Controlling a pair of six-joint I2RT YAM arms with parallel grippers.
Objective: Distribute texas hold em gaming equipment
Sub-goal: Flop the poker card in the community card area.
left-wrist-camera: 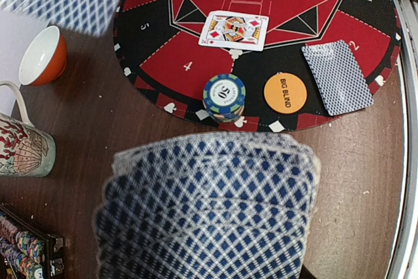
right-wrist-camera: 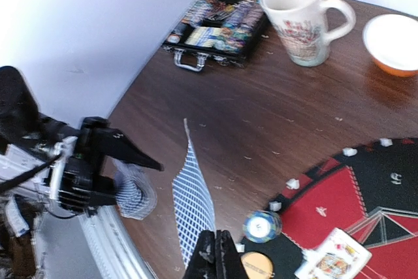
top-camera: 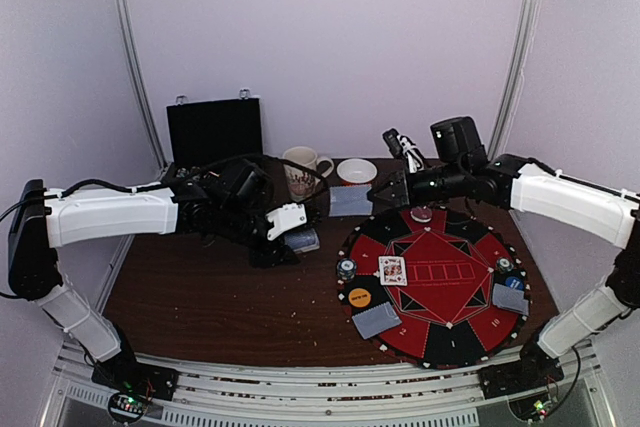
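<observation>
1. Pale lilac walls stand behind a dark brown wooden table point(top-camera: 200, 297), its grain flecked with light specks.
2. At the far left back, a black hinged case point(top-camera: 213, 132) stands open. The right wrist view shows rows of chips point(right-wrist-camera: 215, 21) inside it, too blurred to count.
3. The left gripper point(top-camera: 290, 234) is clamped on a fan of cards point(left-wrist-camera: 209, 207) with blue-and-white lattice backs. In its own wrist view the fan hides its fingers.
4. A tall cream mug point(top-camera: 303, 169) with a reddish print and a round bowl point(top-camera: 357, 171), white inside and orange outside, sit near the back edge.
5. The right gripper point(right-wrist-camera: 213, 253) has its fingers pressed together on the edge of a single card point(right-wrist-camera: 192, 204), lifted over bare wood just beside the mat. The card's face is not visible.
6. The round red-and-black mat point(top-camera: 450, 342) carries four things on its left part:
   - a striped chip stack point(left-wrist-camera: 224, 96) marked 50
   - an orange disc point(left-wrist-camera: 285, 93) reading BIG BLIND
   - a face-up court card point(left-wrist-camera: 234, 31) with red diamonds
   - a face-down card point(left-wrist-camera: 338, 73)
7. On the mat's right side lie another chip stack point(top-camera: 505, 265), a blue disc point(top-camera: 513, 282) and a second face-down card point(top-camera: 510, 299), all small and hard to make out.
</observation>
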